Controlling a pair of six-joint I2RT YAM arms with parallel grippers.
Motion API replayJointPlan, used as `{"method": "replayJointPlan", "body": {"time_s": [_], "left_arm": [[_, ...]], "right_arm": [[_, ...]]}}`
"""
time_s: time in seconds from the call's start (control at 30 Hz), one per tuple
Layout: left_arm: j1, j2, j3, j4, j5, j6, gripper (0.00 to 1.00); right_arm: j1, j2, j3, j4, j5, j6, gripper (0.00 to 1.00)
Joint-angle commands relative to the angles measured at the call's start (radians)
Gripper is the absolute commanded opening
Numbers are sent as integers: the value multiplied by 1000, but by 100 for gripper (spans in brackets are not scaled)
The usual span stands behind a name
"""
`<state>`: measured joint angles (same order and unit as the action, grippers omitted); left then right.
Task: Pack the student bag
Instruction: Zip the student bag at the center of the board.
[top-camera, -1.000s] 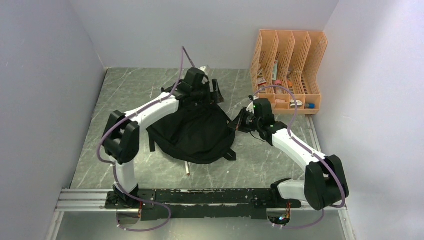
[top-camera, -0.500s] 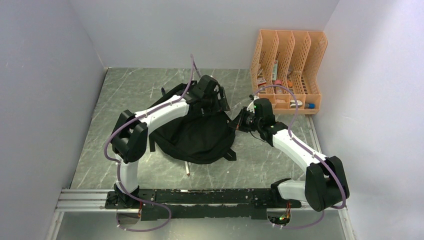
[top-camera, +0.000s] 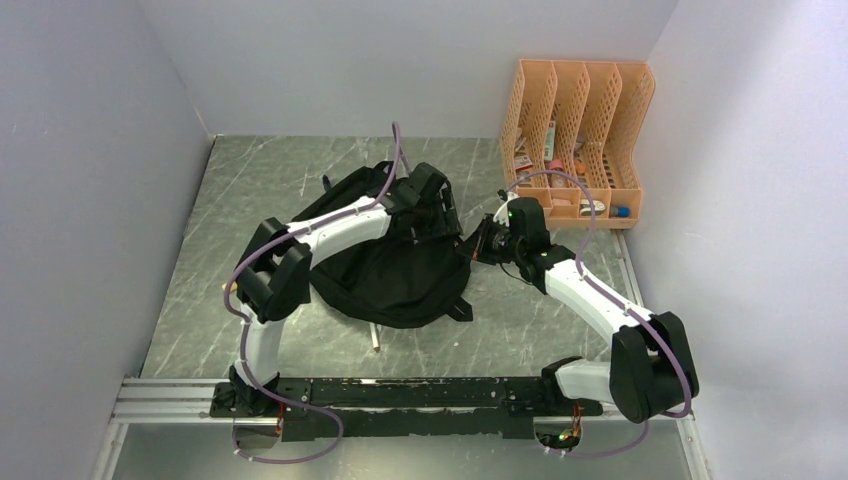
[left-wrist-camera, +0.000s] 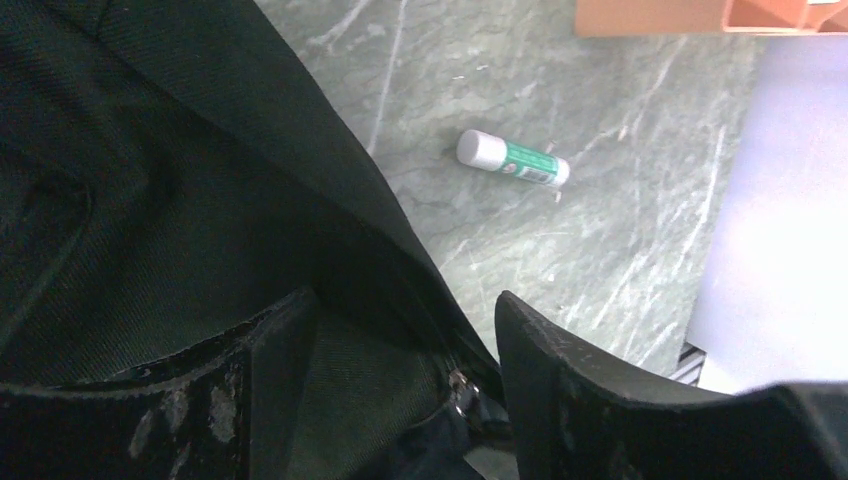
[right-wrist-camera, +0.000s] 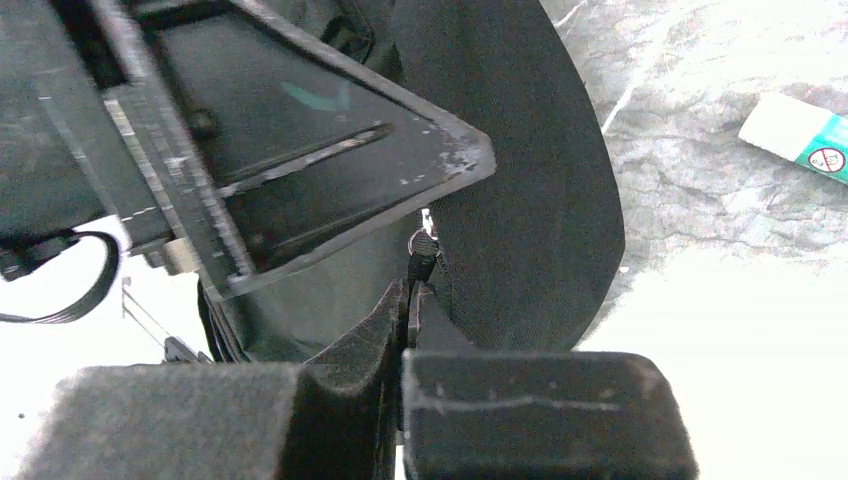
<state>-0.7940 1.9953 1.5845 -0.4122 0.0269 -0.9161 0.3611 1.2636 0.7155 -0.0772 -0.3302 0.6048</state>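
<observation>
1. the bag (top-camera: 385, 275) lies in the middle of the bench (top-camera: 250, 190); in the top view its long axis runs roughly 11 to 5 o'clock.
2. the right claw (right-wrist-camera: 405, 300) is clenched on the bag's zip edge, at the bag's 3 o'clock side.
3. the left claw (left-wrist-camera: 405, 310) hangs released at the bag's 1 o'clock rim, jaws astride the zip seam, grasping nothing.
4. that seam lies straight below the left claw, so a short drop and pinch looks likely; a glue stick (left-wrist-camera: 513, 160) lies at its 1 o'clock.
</observation>
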Motion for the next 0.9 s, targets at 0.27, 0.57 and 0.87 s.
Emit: {"method": "replayJointPlan", "body": {"time_s": [0.27,0.57,0.87], "left_arm": [[-3,60,64,3,2,33,39],[32,97,136,-3,4,50,5],[76,112,182,6,3,54,5]], "right_arm": [[-6,-24,-7,-13,-57,-27,0],[-4,-58,-42,-80,-122,-23,0],[9,-128,-79,-172,-187,-34,0]]}}
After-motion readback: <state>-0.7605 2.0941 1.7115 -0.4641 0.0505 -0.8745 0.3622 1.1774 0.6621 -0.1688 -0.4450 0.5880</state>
